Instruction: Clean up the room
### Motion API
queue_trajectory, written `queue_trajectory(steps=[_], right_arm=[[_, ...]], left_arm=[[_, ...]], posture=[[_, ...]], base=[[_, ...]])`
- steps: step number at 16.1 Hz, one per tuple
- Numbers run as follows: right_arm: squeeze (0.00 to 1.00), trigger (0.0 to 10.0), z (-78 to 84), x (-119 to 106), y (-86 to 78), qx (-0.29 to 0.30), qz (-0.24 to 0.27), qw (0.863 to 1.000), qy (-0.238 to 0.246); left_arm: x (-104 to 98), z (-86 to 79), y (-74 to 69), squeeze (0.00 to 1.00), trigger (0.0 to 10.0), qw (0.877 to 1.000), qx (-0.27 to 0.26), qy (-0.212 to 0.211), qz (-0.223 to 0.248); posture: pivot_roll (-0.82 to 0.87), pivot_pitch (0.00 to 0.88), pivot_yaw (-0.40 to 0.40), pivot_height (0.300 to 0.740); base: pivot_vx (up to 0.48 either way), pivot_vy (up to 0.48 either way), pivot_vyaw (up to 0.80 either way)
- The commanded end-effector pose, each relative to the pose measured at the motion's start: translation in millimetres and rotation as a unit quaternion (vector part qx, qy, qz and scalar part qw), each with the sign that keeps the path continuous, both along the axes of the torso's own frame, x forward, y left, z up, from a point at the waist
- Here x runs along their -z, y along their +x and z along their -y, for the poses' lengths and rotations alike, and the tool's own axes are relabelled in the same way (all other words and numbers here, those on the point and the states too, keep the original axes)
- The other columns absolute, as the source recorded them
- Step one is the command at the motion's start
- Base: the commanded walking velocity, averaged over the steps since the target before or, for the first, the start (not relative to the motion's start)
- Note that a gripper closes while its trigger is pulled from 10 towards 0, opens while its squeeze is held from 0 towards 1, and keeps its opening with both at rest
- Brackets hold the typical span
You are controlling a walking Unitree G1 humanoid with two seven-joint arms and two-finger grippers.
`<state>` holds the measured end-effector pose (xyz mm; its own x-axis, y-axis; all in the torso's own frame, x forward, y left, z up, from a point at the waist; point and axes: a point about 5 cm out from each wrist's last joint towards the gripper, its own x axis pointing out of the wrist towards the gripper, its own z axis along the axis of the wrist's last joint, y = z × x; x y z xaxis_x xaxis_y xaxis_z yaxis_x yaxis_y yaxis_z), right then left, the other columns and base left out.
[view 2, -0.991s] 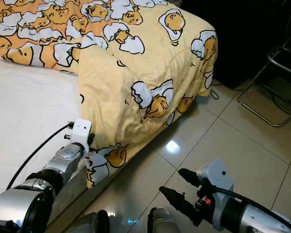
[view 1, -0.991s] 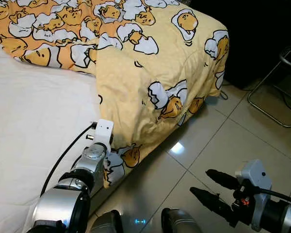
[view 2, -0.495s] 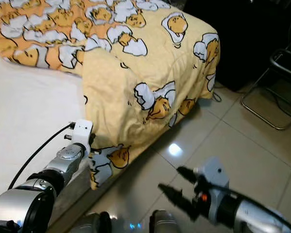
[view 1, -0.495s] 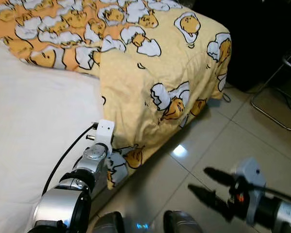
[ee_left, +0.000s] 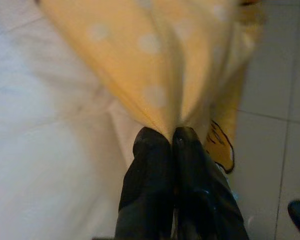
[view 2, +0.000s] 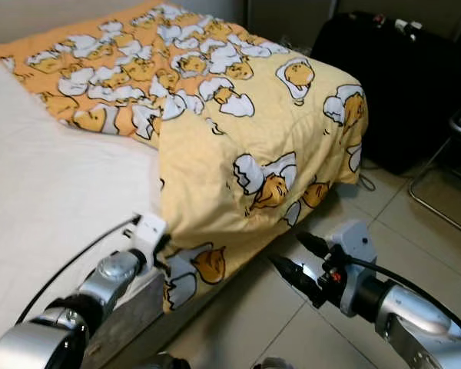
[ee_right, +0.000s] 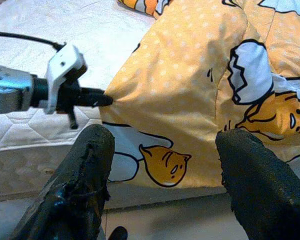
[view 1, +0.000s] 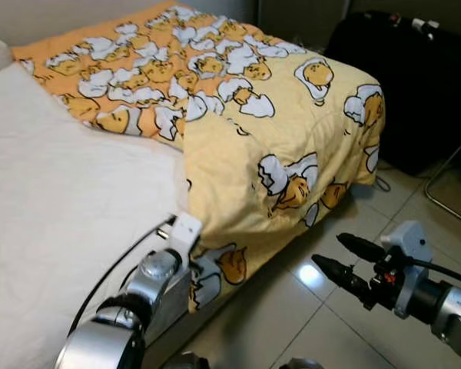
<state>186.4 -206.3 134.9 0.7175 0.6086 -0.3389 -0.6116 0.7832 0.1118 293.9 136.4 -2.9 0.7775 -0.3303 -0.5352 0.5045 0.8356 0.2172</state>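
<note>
Your left gripper (ee_left: pixel 171 137) pinches the yellow egg-print quilt (view 1: pixel 276 146) at the white mattress (view 1: pixel 54 200) edge; right gripper (view 1: pixel 339 257) hangs wide, empty; pull evenly, keeping the pinch firm.

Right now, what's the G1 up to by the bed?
The left gripper is shut on a fold of the yellow egg-print blanket at the edge of the white mattress. The blanket drapes over the bed's corner toward the tiled floor. The right gripper is open, held above the floor and pointed at the hanging blanket, not touching it.
</note>
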Motion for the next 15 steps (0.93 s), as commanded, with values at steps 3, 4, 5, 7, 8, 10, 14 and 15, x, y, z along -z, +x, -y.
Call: queue_trajectory(steps=[3, 4, 5, 7, 8, 10, 14, 15], right_arm=[[0.00, 10.0, 1.0, 5, 7.1, -0.006, 0.007, 1.000, -0.021], [0.00, 10.0, 0.5, 7, 6.6, -0.010, 0.004, 0.999, -0.030], [0.00, 10.0, 0.7, 8, 6.1, -0.012, 0.001, 0.999, -0.033], [0.00, 10.0, 1.7, 10, 3.5, -0.019, -0.003, 0.999, -0.041], [0.00, 10.0, 2.8, 11, 2.5, -0.022, -0.004, 0.999, -0.045], [0.00, 10.0, 5.1, 12, 1.7, -0.020, -0.005, 0.998, -0.052], [0.00, 10.0, 5.7, 18, 1.2, -0.020, -0.010, 0.997, -0.068], [0.00, 10.0, 5.5, 19, 1.9, -0.021, -0.009, 0.997, -0.069]], left_arm=[[11, 32.3, -32.4, 0.00, 0.0, 0.983, 0.183, -0.017, -0.006], [11, 46.7, -41.9, 0.00, 0.0, 0.971, 0.232, -0.051, -0.011], [11, 58.6, -52.4, 0.00, 0.0, 0.955, 0.285, -0.073, -0.027], [12, 67.5, -65.5, 0.00, 0.0, 0.929, 0.352, -0.093, -0.062], [11, 68.3, -68.1, 0.00, 0.0, 0.922, 0.371, -0.093, -0.066], [9, 64.9, -57.9, 0.00, 10.0, 0.938, 0.334, -0.075, -0.054], [16, 51.0, -62.0, 1.00, 10.0, 0.939, 0.315, -0.060, -0.122], [16, 49.5, -62.3, 1.00, 10.0, 0.941, 0.309, -0.062, -0.123]], posture=[[-0.13, 0.000, 0.085, 0.740], [-0.13, 0.000, 0.082, 0.740], [-0.14, 0.000, 0.079, 0.740], [-0.15, 0.000, 0.078, 0.740], [-0.15, 0.000, 0.077, 0.740], [-0.15, 0.000, 0.078, 0.740], [-0.15, 0.000, 0.081, 0.740], [-0.15, 0.000, 0.080, 0.740]], base=[[0.000, 0.000, 0.00], [0.000, 0.000, 0.00], [0.000, 0.000, 0.00], [0.000, 0.000, 0.00], [0.000, 0.000, 0.00], [0.000, 0.000, 0.00], [0.000, 0.000, 0.00], [0.000, 0.000, 0.00]])
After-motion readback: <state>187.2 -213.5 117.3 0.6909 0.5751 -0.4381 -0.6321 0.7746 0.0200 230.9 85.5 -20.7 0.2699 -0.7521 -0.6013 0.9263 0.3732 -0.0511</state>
